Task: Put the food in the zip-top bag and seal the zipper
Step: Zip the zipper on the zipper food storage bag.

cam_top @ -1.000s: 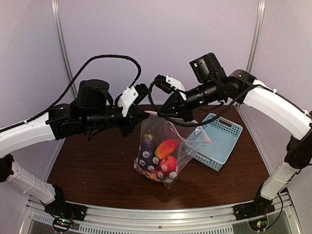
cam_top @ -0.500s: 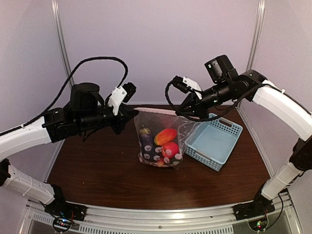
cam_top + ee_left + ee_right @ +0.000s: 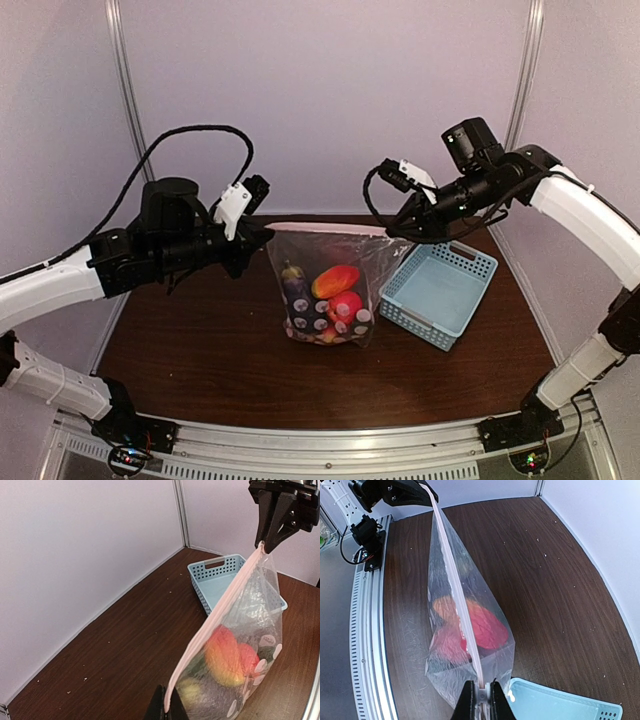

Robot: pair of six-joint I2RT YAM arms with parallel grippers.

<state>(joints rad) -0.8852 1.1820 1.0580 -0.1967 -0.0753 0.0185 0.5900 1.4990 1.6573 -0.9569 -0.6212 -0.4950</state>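
Seen from above, the clear, crinkly plastic zip-top bag (image 3: pixel 325 262) hangs upright over the middle of the dark brown wooden table (image 3: pixel 190 350), stretched between the two arms by its upper edge. The left gripper (image 3: pixel 268 233) has its fingers pressed together on the left end of the narrow pinkish-white zipper strip (image 3: pixel 330 229). In the left wrist view the dark fingertips (image 3: pixel 156 711) meet at the bottom of the frame, and the strip rises from between them. The right gripper (image 3: pixel 396 234) is likewise closed and pinches the opposite end of the strip. The right wrist view shows its fingertips (image 3: pixel 466 705) clamped on either side of the strip. Between the two grips the strip runs taut and straight and reads as a single line. The food lies in the lower half of the bag: a dark purple eggplant (image 3: pixel 296 283) on the left, an orange-red piece (image 3: pixel 337 280) at centre and a red tomato (image 3: pixel 346 305) just below it. Further small items at the bottom are too indistinct to name. White round dots mark the lower panel of the bag. Whether the bottom of the bag rests on the table cannot be told. A light-blue slotted plastic basket (image 3: pixel 445 295) stands on the table just beside the bag, on its right.
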